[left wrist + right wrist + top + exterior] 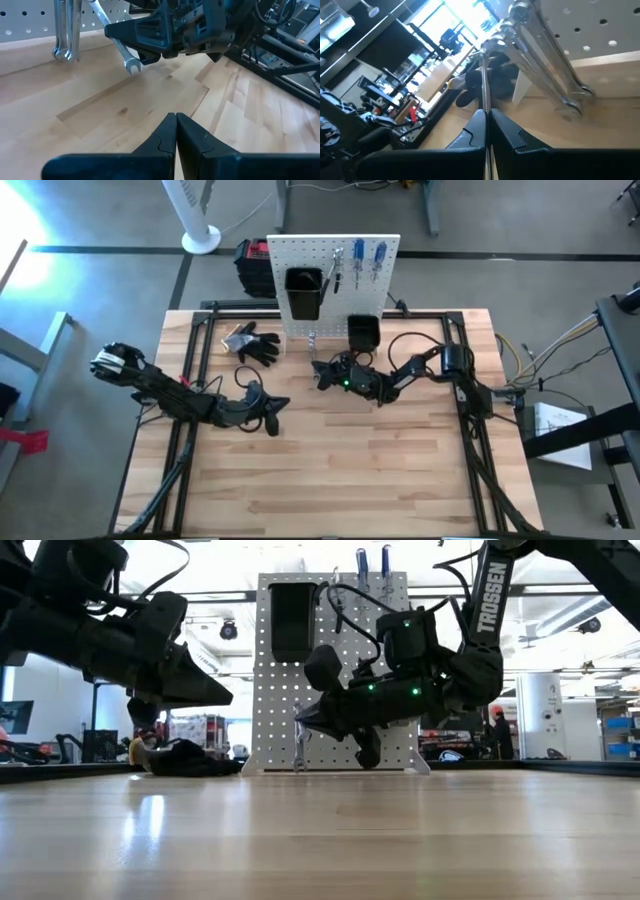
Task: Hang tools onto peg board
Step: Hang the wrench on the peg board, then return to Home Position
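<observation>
my right gripper point(318, 373) sits near the middle of the table point(330, 480), just in front of the peg board point(340, 275), and it is clenched on a slim silver wrench point(117, 44): in the left wrist view the wrench pokes out from my closed right fingers with its open end close to the wood, and in my right wrist view the thin shaft runs up between my two pressed-together fingers point(470, 135). seen from above, the peg board stands at twelve o'clock of the table's centre, upright at the far edge. it carries a black bin point(304, 292) on its upper left and a second black bin point(362, 332) lower down, towards one o'clock. two blue-handled screwdrivers point(369, 258) hang at the top of the board, with a darker tool just beside them that i cannot make out. more silver wrenches point(555, 70) hang at the foot of the board, their ends near the tabletop, just beside my right gripper. black work gloves point(254, 343) lie at about eleven o'clock, near the board's left corner. my left gripper point(278, 406) waits at about nine o'clock of the centre, fingers pressed shut on nothing, hovering over bare wood.
</observation>
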Controlling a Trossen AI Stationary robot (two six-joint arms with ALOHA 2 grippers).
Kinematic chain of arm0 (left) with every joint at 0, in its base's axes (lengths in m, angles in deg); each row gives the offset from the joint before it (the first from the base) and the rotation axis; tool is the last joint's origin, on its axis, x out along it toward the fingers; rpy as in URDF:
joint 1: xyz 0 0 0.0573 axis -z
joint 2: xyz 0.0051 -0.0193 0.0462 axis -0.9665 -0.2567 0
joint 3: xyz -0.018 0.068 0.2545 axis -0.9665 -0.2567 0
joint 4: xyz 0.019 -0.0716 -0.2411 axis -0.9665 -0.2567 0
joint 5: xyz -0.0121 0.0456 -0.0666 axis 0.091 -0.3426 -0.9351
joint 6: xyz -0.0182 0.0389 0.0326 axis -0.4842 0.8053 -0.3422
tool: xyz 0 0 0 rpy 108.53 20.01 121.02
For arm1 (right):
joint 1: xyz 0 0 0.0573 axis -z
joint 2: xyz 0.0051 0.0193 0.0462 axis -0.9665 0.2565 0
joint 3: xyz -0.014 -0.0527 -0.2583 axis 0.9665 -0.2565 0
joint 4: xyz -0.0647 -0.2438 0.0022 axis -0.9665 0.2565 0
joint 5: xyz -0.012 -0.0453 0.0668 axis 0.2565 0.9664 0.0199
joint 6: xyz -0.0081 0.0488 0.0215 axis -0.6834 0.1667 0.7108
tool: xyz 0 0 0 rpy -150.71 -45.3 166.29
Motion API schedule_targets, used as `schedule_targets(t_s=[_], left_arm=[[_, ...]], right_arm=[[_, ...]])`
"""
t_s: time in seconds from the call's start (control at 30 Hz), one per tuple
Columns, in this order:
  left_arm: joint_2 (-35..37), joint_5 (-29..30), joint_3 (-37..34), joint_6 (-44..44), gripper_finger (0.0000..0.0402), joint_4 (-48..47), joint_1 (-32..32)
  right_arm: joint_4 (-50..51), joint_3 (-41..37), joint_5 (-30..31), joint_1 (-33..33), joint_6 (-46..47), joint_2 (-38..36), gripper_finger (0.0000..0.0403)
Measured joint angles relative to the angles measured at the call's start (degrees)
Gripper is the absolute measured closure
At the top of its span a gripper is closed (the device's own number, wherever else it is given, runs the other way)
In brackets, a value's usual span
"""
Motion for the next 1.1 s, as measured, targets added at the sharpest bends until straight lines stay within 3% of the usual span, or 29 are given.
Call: schedule_targets(t_s=[0.23,0.53,0.73,0.93,1.1], left_arm=[[0.0,0.0,0.0,0.0,0.0401,-0.4,0.0],[0.0,0.0,0.0,-1.8,0.0339,-0.6,0.0],[1.2,0.0,0.0,-1.5,0.0313,-0.8,0.7],[6.0,0.3,0.0,4.1,0.0315,-0.3,1.6],[11.6,0.4,-0.8,6.5,0.0316,-2.0,1.6]], right_arm=[[0.7,0.0,-0.6,0.6,-0.5,0.2,0.0381],[3.1,-0.3,-6.8,0.5,0.3,0.5,0.0265],[2.5,-2.9,-6.9,0.0,-0.8,-0.4,0.0202],[0.1,-10.0,-6.5,-1.5,-4.5,-5.0,0.0187],[-2.4,-19.0,-7.8,-3.2,-10.2,-14.7,0.0202]])
